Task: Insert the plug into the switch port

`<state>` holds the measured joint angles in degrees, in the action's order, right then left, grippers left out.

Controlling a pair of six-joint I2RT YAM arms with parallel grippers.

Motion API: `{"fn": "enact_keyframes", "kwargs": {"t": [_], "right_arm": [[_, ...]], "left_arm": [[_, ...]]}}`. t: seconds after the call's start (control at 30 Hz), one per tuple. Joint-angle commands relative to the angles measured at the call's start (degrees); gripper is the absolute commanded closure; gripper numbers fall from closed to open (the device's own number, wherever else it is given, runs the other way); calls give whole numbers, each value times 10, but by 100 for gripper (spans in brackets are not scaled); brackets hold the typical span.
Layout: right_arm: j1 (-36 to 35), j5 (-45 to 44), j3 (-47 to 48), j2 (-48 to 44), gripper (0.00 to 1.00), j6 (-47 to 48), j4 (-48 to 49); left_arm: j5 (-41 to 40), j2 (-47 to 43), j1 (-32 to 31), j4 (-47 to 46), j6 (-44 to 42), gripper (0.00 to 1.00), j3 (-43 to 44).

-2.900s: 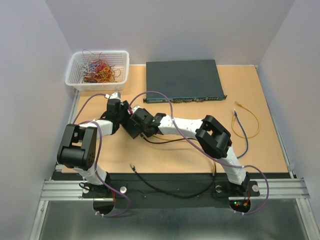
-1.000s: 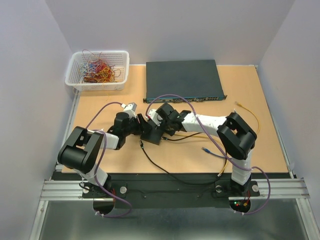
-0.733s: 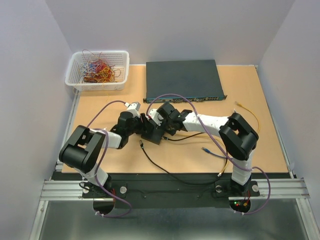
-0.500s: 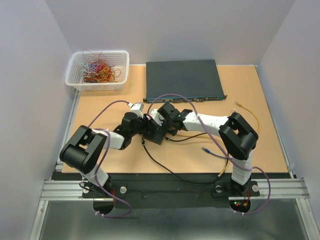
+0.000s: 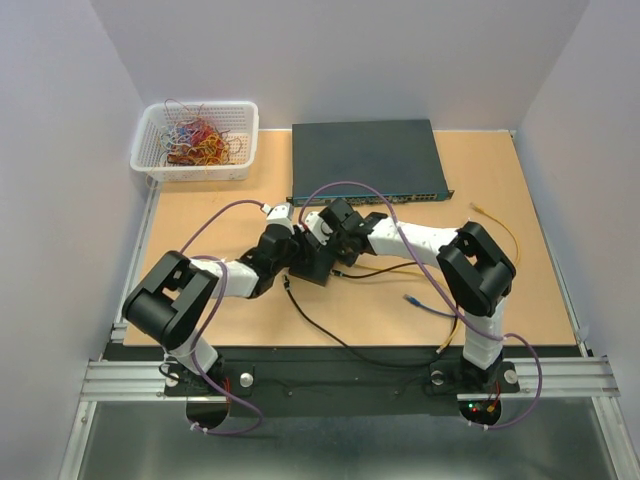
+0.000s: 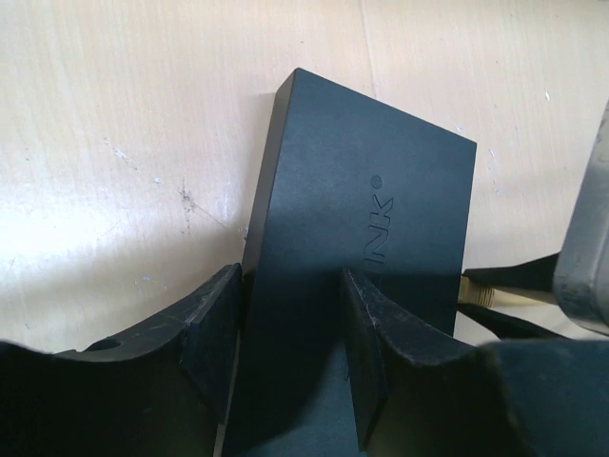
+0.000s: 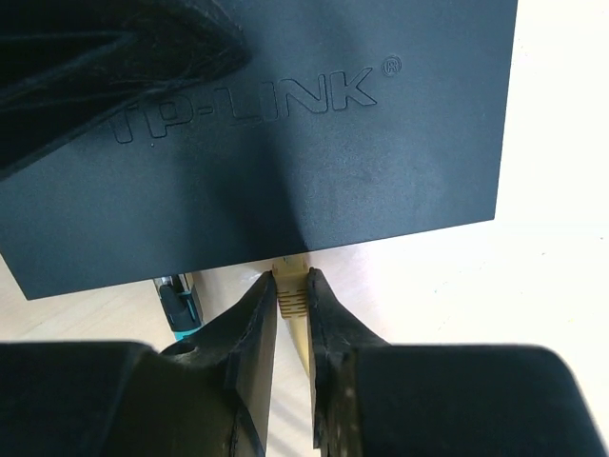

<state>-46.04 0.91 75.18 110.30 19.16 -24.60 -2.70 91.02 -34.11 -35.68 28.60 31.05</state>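
The switch (image 6: 362,238) was held by the left gripper (image 6: 290,328), with one finger pressed on each side of it. It was near the middle of the table (image 5: 200,215). The yellow plug (image 7: 289,274) was pinched in the right gripper (image 7: 288,303), which was closed tight on it. The tip of the plug was right at the edge of the switch. Whether it had gone in at all could not be told, because the port was hidden under that edge. A teal plug (image 7: 178,303) was seen just beside it, at the same edge.

A few things could go wrong from here. The port could be missed, and the wall of the switch could be hit, because the hole could not be seen. The switch could be pushed back or turned in the left fingers if the plug was shoved too hard. The plug could be twisted in the right fingers, since only its thin sides were held. It could also jam if it was tipped or the wrong way up.

A white basket (image 5: 142,160) was at the far left corner. It was filled with a tangle of coloured wires (image 5: 200,140). Nothing else was seen in it.
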Motion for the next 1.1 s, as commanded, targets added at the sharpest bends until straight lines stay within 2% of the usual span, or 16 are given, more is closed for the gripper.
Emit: {"fn": "enact_keyframes", "kwargs": {"t": [0.0,0.17,0.33,0.43,0.47,0.57,0.6,0.7,0.87,1.07], "right_arm": [[-44,137,76,-11,99,-10,242],[-44,170,78,0,100,-22,257],[-44,114,29,-22,98,-41,257],[-44,79,-17,-51,82,-53,257],[-44,64,-28,-68,72,-61,257],[-44,51,-81,-99,57,-76,257],[-44,44,-96,-122,47,-85,257],[-44,29,-143,-155,36,-100,258],[-43,-5,-201,-241,27,-133,257],[-44,-147,-238,-252,26,-214,256]], "left_arm": [[137,44,-118,65,-41,49,12],[134,50,-123,69,-43,49,19],[89,39,-120,121,-36,49,34],[37,35,-108,150,-22,50,41],[31,35,-102,157,-18,52,43],[5,23,-74,173,-14,52,43],[0,20,-66,178,-15,52,45],[1,2,-40,178,-16,52,49],[-26,-19,-6,208,-12,52,79],[-42,-43,37,229,-35,52,115]]}}
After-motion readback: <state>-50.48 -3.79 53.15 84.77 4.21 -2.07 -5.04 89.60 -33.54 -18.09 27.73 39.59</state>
